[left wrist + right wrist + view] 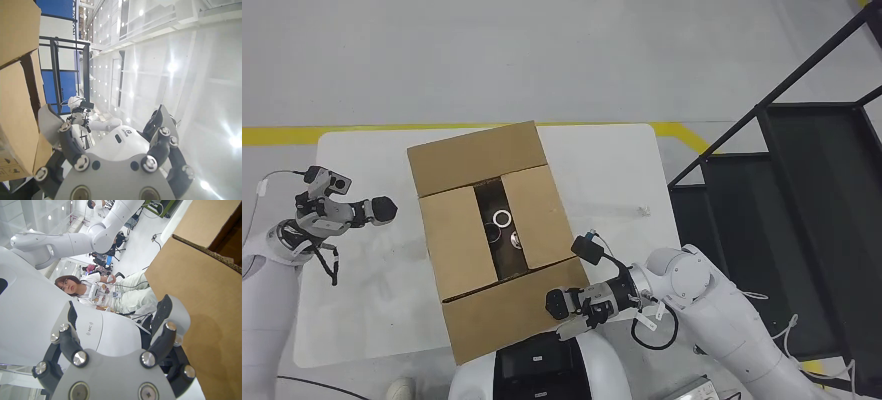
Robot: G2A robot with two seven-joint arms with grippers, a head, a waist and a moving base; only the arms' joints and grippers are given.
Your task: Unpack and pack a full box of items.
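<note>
The white rounded surface (pixel 627 170) carries the brown cardboard box (pixel 457 240) at its middle. The box's far and near outer flaps are folded outward, and its two inner flaps (pixel 537 218) lie almost flat, leaving a dark slot between them.

Judging by its size and a full load, the box is likely too heavy and wide for one gripper, so it is best left standing. The corrugated flaps look stiff but light and should hinge freely. A free edge along the slot seems the place to pinch one and swing it out.

In the slot sit a few round tops, one with a silver rim (pixel 502 217). They may be cans or jars. If so they are rigid, smooth and apt to slip, and best gripped across the body just under the rim.

The left gripper (pixel 377 210) hangs over the surface's left edge, apart from the box, with its fingers (pixel 49 118) spread wide on nothing. The right gripper (pixel 562 303) sits by the near flap's corner, its fingers (pixel 163 308) also wide and empty.

The inner flaps hide most of the load, so the number, height and packing of the items cannot be read. Whether the right gripper touches the cardboard is unclear.
</note>
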